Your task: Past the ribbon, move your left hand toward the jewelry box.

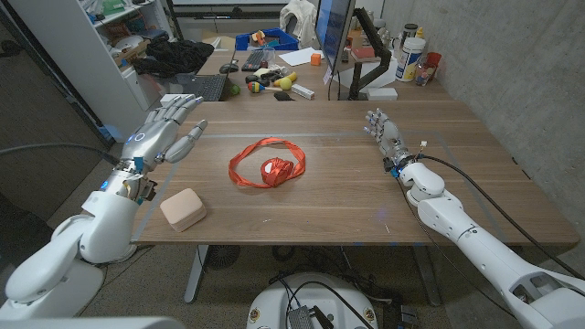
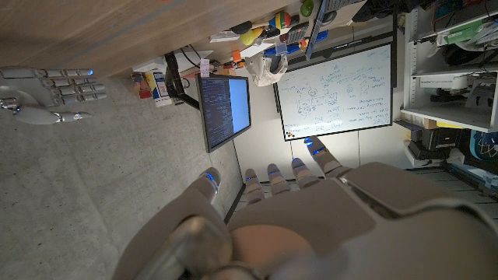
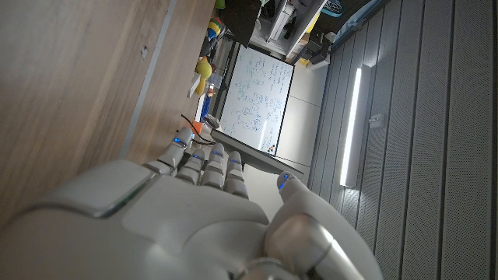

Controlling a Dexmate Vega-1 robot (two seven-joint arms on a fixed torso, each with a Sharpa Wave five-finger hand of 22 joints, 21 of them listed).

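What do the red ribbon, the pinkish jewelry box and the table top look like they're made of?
Ribbon: looks like satin fabric, glossy red with bright highlights, lying in limp loops. Jewelry box: matte pale pink with rounded corners, maybe velvet or soft plastic; too small to tell. Table: wood or wood-look laminate, with lengthwise grain and a low sheen.

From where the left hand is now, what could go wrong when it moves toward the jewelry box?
1. The left hand is raised with its fingers spread, at the table's left edge. The red ribbon lies loose in the middle; a wide sweep could catch its loops and drag it.
2. The jewelry box sits close to the table's front edge, beside the left forearm. A careless push might slide it off.
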